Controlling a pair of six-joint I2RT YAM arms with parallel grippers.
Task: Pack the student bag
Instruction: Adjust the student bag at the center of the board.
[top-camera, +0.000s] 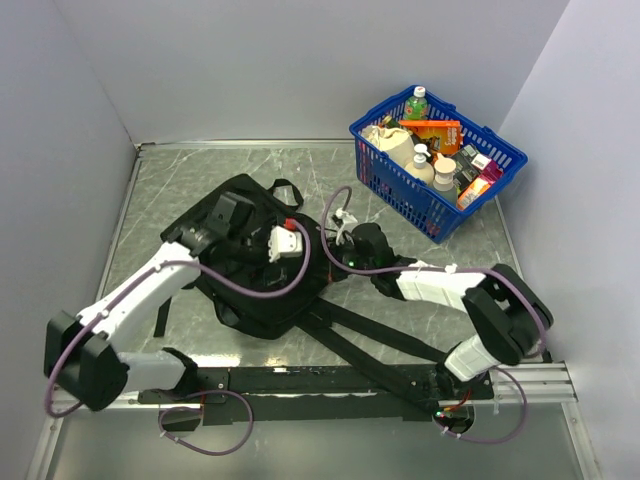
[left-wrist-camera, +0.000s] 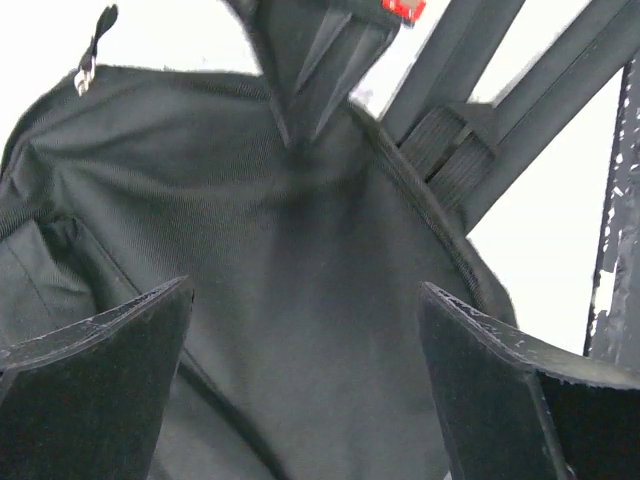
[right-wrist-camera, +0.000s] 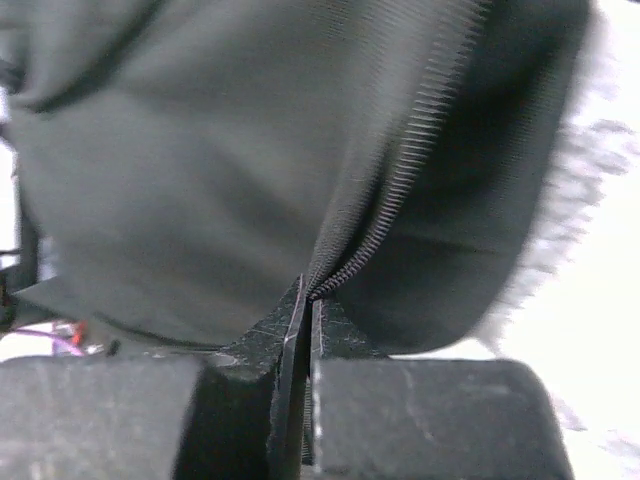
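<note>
Two arms are on the bag (top-camera: 262, 312), which lies flat on the desk (top-camera: 200, 170), left of ctr, straps (top-camera: 370, 340) trailing to the near right. Right fingers (right-wrist-camera: 305, 305) are pressed together on a fold of fabric along the zip edge (right-wrist-camera: 370, 230), at the bag's right side. Left fingers (left-wrist-camera: 100, 385) stand wide apart, holding nothing, just above black fabric w/ what looks like an inner pocket to their left. Items wait in the blue basket (top-camera: 395, 185), far right; nothing seems packed yet.

Step in hand, prob.: open the mouth. To do it well, the right arm should lift its lip up and away, slowly, so the thin pinch doesn't slip off the zip teeth. Left should take the opposite lip only, not both layers, then pull left to spread the gap. The opening should be wide and facing the basket before anything is fetched.
</note>
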